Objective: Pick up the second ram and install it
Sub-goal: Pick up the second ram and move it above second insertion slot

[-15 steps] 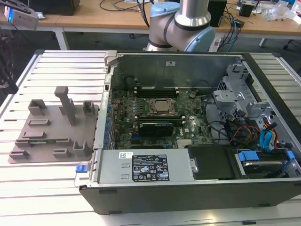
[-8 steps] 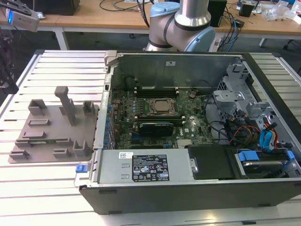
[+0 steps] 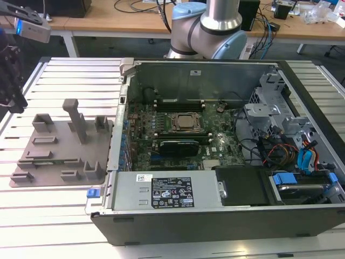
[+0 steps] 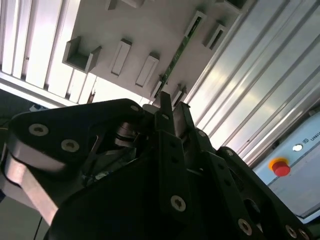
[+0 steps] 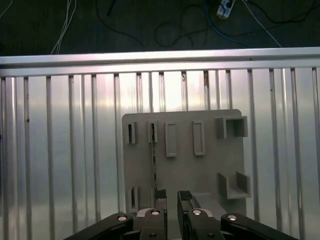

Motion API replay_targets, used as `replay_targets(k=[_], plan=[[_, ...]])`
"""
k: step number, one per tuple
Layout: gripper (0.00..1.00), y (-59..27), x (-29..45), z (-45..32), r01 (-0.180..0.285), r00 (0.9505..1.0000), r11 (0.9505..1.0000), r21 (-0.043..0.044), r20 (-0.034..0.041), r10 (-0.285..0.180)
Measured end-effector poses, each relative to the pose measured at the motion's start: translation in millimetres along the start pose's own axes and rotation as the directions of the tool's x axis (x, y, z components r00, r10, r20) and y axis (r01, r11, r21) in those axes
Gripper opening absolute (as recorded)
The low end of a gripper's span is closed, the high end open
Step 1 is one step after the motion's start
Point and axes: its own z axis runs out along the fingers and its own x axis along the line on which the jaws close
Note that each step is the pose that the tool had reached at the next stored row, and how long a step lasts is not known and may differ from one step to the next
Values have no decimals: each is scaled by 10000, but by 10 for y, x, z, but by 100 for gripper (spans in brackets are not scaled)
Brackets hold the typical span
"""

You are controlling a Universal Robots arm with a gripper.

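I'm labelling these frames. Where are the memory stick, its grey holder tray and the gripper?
memory stick [image 4: 176,56], second wrist view, middle of its green edge.
grey holder tray [image 5: 200,172], first wrist view, bare flat base.
gripper [image 5: 172,196], first wrist view, midway between fingertips.

Bright overhead light glaring white off the table slats [image 5: 65,150] in all views, gripper [image 4: 173,102] looming dark and underlit in the second wrist view, case [image 3: 188,75] interior sitting in soft shadow
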Motion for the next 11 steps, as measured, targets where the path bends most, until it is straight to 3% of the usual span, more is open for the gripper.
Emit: replay_targets(k=[1,2,4,6,11], plan=[[24,-2,10,10,0,10000,10000,-3,19,0],[24,-8,42,32,4,10000,10000,-4,96,-4],[24,-21,82,54,14,9995,10000,-12,331,-13],[24,-51,105,80,19,9988,10000,-19,493,-19],[24,-92,108,193,19,9988,10000,-24,494,-18]])
